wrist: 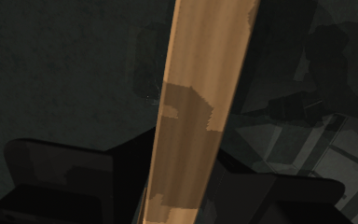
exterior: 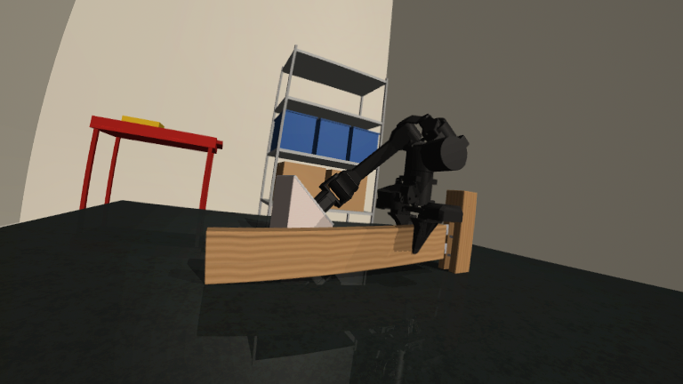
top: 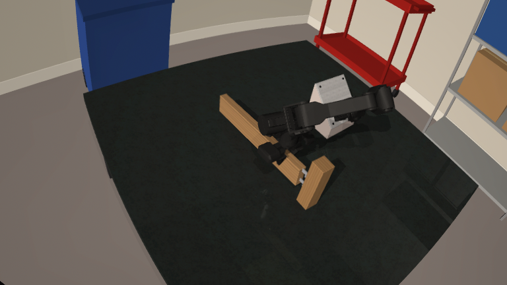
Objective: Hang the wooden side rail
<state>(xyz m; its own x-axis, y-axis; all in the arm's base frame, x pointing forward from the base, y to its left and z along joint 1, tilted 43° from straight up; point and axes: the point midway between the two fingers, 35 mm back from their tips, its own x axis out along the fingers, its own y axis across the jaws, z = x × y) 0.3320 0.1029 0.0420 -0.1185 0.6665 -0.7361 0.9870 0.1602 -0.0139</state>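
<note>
The wooden side rail [top: 239,121] [exterior: 301,253] [wrist: 200,61] stands on its narrow edge, its far end low at the table. My gripper [top: 280,147] [exterior: 410,237] [wrist: 176,134] is shut on the rail near its hook end, one finger on each side. The headboard post [top: 318,181] [exterior: 464,234] stands upright just beyond that end. The pale steel hooks [top: 304,172] [exterior: 445,248] bridge a narrow gap between rail end and post. The slot and pins are hidden, so I cannot tell whether the hooks sit on the pins.
The dark table top [top: 156,177] [exterior: 125,319] carries everything. A white angled block [top: 331,89] [exterior: 297,209] stands behind the rail, beside the arm. A blue bin [top: 127,46], a red cart [top: 355,56] [exterior: 156,133] and a grey shelf [top: 459,84] [exterior: 332,70] stand beyond the table.
</note>
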